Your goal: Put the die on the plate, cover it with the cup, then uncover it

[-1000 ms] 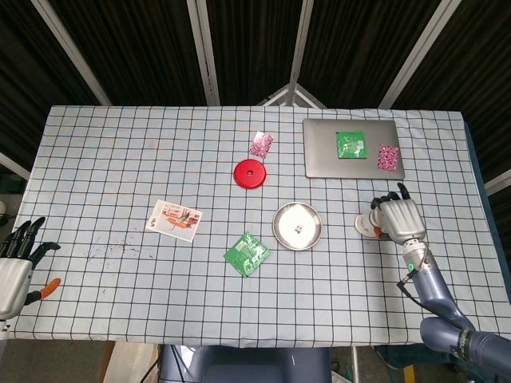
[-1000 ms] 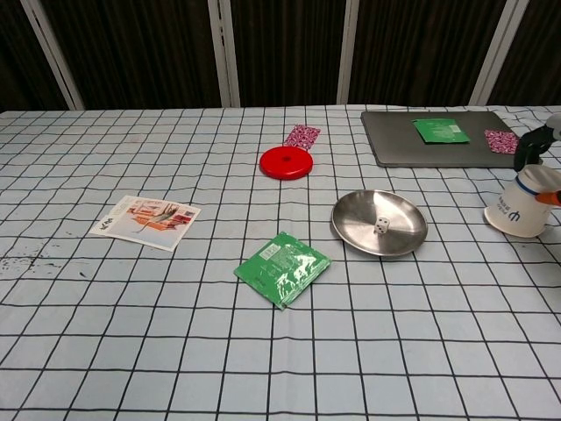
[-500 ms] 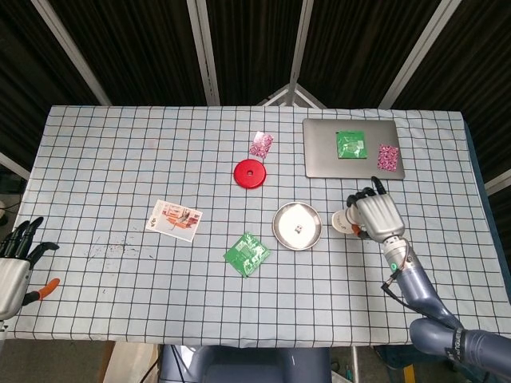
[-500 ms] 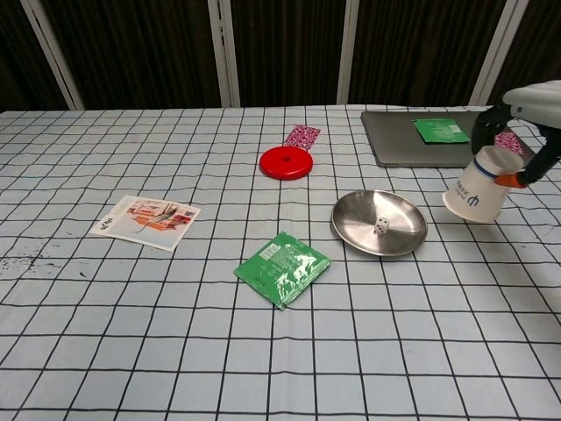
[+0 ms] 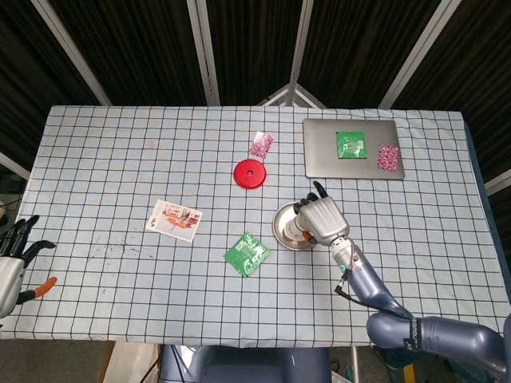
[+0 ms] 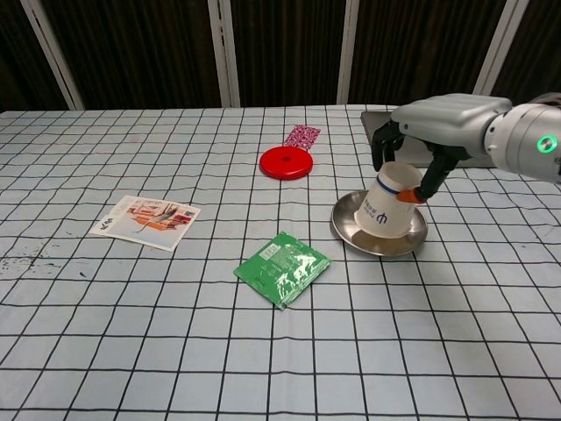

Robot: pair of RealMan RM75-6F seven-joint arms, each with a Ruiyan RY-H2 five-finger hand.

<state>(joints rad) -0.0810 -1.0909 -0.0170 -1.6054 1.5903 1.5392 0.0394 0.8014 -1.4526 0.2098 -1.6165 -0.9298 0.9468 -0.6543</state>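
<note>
My right hand (image 6: 431, 123) has its fingers (image 6: 383, 145) curled round the closed base of the paper cup (image 6: 388, 207), thumb on the side facing me and the others wrapped over the far side, so the cup hangs upside down with its open mouth pointing at the plate (image 6: 350, 225). The cup is tilted, its lower rim close over the plate's dish; whether it touches the metal I cannot tell. The die is hidden from me in both views, I judge it lies under the cup on the plate. The cup looks thin and light, a thing that would buckle if I squeeze hard, so I think a soft hold near the stiffer base is right, and I should level it before letting it settle. The steel plate looks slick and shallow, so a nudge could slide it on the checked tablecloth (image 6: 175, 333). A green packet (image 6: 282, 267) lies near the plate, a red disc (image 6: 286, 161) beyond it. My left hand (image 5: 11, 263) hovers above the table's left edge, fingers spread, holding nothing.
</note>
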